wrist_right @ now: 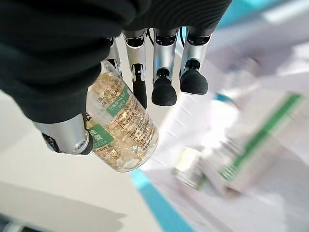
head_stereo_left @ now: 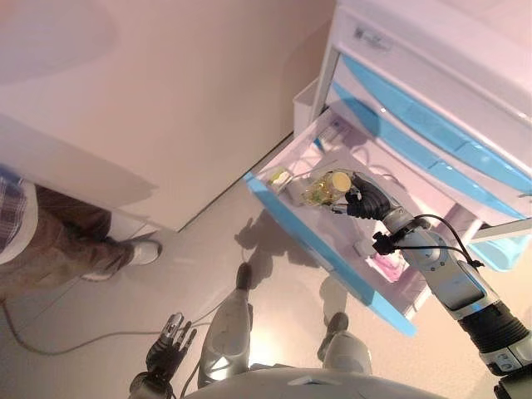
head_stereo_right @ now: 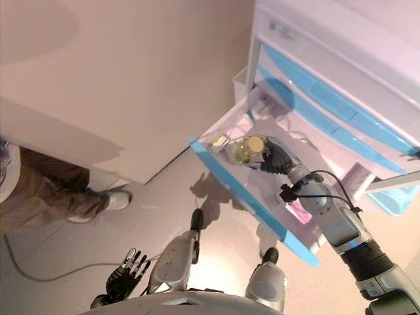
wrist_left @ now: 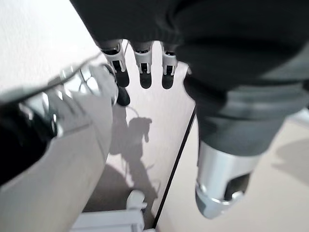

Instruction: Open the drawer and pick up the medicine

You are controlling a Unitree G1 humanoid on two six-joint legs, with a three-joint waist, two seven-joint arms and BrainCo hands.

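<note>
bottles w/ capsules (wrist_right: pixel 123 125): 1 | open drawers (head_stereo_left: pixel 332 241): 1 | small boxes (head_stereo_left: pixel 278 177): 1 | pink packs (head_stereo_left: pixel 387 266): 1 | persons (head_stereo_left: pixel 50 237): 1

An indoor storage corner, likely home or clinic: a white plastic drawer cabinet (head_stereo_left: pixel 432 75) with blue fronts, its open drawer (head_stereo_left: pixel 332 241) holding medicine packets, on pale floor (head_stereo_left: pixel 191 249).

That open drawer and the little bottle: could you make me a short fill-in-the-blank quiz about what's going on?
1. The drawer with the blue front stands ___.
2. The bottle of golden capsules is held by the robot's ___ hand.
3. The left hand hangs low and holds ___.

Missing words: open; right; nothing.
</note>
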